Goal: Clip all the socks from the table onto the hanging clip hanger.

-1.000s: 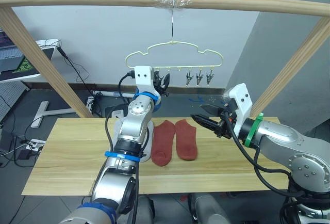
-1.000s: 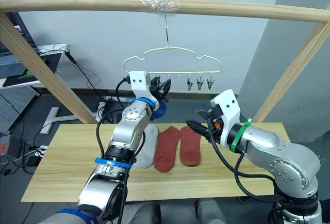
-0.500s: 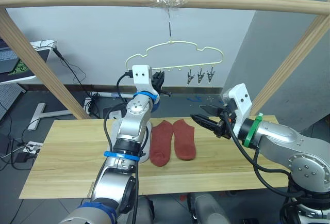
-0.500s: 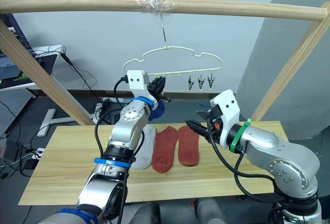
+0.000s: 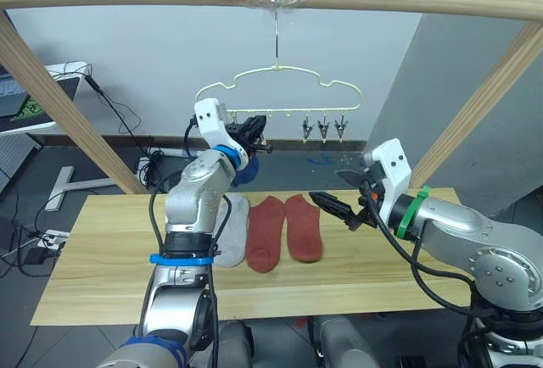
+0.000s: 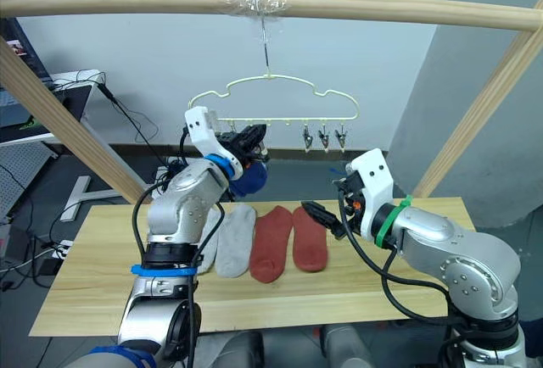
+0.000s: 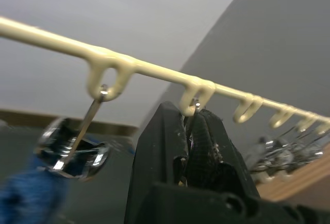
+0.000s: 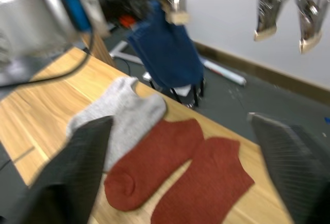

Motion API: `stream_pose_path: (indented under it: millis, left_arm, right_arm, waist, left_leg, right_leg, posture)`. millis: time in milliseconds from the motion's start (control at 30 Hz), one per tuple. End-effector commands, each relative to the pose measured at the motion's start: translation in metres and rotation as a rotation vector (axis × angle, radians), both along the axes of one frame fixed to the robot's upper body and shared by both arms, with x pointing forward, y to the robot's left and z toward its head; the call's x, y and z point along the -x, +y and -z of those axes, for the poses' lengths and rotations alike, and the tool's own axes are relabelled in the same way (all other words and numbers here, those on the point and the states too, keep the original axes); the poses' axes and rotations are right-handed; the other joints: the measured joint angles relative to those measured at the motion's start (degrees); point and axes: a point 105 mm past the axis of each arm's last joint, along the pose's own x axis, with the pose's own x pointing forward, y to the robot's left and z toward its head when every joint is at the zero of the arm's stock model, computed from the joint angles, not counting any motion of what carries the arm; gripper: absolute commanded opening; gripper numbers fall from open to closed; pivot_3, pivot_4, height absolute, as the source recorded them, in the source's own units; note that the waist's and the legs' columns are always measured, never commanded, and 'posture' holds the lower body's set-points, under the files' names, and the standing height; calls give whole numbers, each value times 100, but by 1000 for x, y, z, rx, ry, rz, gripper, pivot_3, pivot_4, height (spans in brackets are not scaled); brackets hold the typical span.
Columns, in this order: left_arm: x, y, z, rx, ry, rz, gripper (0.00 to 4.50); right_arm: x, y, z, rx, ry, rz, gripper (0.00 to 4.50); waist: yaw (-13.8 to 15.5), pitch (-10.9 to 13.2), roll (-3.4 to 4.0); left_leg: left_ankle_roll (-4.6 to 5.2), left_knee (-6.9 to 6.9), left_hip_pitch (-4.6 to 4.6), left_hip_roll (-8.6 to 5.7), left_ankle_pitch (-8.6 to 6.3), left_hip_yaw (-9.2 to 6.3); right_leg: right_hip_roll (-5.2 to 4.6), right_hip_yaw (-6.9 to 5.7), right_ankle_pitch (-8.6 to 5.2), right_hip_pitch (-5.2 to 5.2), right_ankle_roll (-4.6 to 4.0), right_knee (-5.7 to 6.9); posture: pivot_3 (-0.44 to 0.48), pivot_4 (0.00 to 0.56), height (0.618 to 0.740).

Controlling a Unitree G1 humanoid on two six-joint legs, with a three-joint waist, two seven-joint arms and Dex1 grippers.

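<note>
Soft blue ankle sock [image 6: 247,179] hung clipped from pale-yellow wire clip hanger [image 5: 280,75]. Left gripper [image 7: 192,131] pinched a neighbouring metal clip [image 7: 195,105]; right gripper [image 5: 329,203] gaped wide over rust-red socks [image 5: 280,230] on the desk [image 5: 110,249]. Hold clip steady.

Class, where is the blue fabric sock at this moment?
In the right eye view, the blue fabric sock hangs from the pale-yellow wire clip hanger, just below the left gripper, above the grey socks.

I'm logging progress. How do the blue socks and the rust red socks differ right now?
The blue socks hang from the clip hanger; the rust red socks lie flat on the table. The blue ones bunch by the left pincer; the red ones lie side by side, untouched. Both are short socks.
</note>
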Motion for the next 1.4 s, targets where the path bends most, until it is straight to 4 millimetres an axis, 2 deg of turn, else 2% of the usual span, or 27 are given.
stream_pose_path:
  millis: [33, 133, 333, 567, 1000, 1200, 1400]
  left_arm:
    - [12, -3, -30, 114, -29, 86, 69]
    - [17, -3, -33, 173, 6, 124, 69]
    - [19, -3, -35, 173, 28, 130, 69]
    - [21, -1, -41, 174, 20, 130, 69]
    - [26, -3, -43, 200, 40, 150, 69]
    - [26, -4, -44, 209, 42, 155, 69]
    - [28, -4, -46, 230, 51, 168, 69]
  right_arm:
    - [-12, -1, 5, 57, -12, 58, 4482]
    - [-23, 0, 21, 153, -8, 89, 4482]
    - [-40, 9, 38, 176, 11, 114, 4482]
    - [-52, 13, 42, 189, 1, 125, 4482]
    - [-60, 22, 48, 205, -1, 110, 4482]
    - [-65, 28, 52, 210, 1, 104, 4482]
    - [-76, 31, 64, 241, 9, 116, 4482]
  waist:
    - [1, 30, -1]
    - [1, 61, -1]
    - [14, 120, -1]
    - [16, 136, 1]
    - [8, 154, 2]
    - [11, 155, 2]
    - [39, 155, 2]
  left_leg:
    - [0, 1, 0, 0, 0, 0]
    - [0, 0, -2, -1, 0, -1]
    - [0, 0, -31, -1, 0, -3]
    - [0, 2, -71, -1, 0, -3]
    - [0, 2, -72, -1, 0, -4]
    - [-1, 2, -72, -1, 0, -4]
    - [-1, 1, -73, -1, 0, -5]
  right_leg:
    - [0, 0, 0, 0, 0, -1]
    - [0, 0, 0, -2, 0, -2]
    - [0, -1, -1, -25, 2, -5]
    - [0, -1, -1, -70, 3, 4]
    - [0, -1, -1, -73, 3, 6]
    - [0, -1, -1, -73, 3, 7]
    - [0, -2, -1, -73, 3, 7]
  posture:
    - [-169, 213, 740]
    - [-169, 213, 740]
    - [-148, 229, 740]
    - [-176, 236, 740]
    - [-184, 237, 740]
    - [-155, 227, 740]
    - [-122, 222, 740]
